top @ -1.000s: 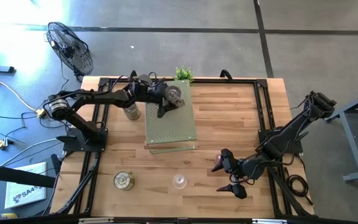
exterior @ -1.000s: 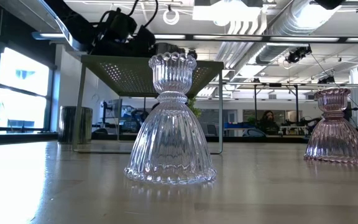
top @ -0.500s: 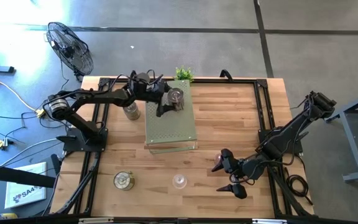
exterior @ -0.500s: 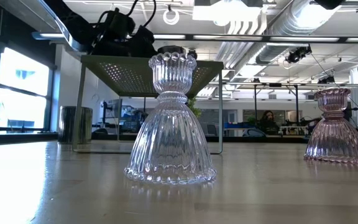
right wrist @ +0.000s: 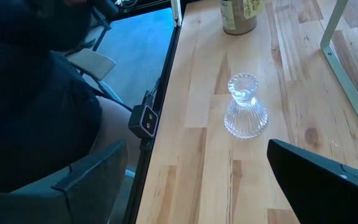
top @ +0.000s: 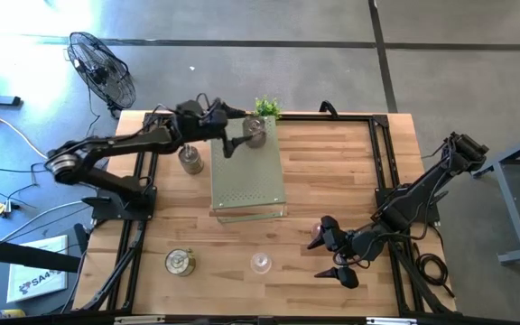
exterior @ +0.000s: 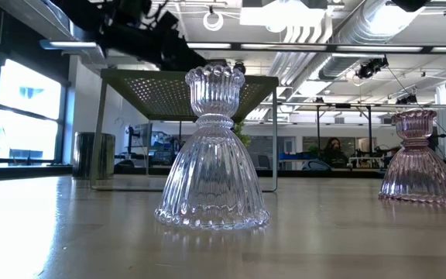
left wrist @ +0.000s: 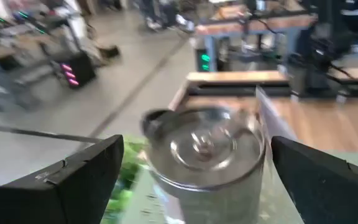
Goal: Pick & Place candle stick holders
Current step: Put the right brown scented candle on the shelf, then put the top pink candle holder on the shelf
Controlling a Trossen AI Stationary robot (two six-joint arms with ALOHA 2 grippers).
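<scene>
A dull metal candle stick holder [top: 256, 135] stands upright on the far end of the pale green perforated board [top: 248, 181]. It also fills the left wrist view [left wrist: 204, 155]. My left gripper [top: 236, 133] is open just left of it, a finger on either side, touching nothing. My right gripper [top: 337, 251] is open near the table's front right, beside a pink glass holder [top: 317, 235]. A clear glass holder [top: 260, 264] stands near the front edge. Two more metal holders stand on the table, one [top: 189, 161] left of the board and one [top: 180, 263] at the front left.
The board is a raised shelf on thin legs [exterior: 99, 132]. A small green plant [top: 266, 106] stands at its far edge, close to the placed holder. A floor fan [top: 102, 68] stands beyond the table's far left corner. Bare wood lies right of the board.
My left gripper has risen a little, still close to the metal holder. The holder stays standing on the board's far end. My right arm has kept still.
</scene>
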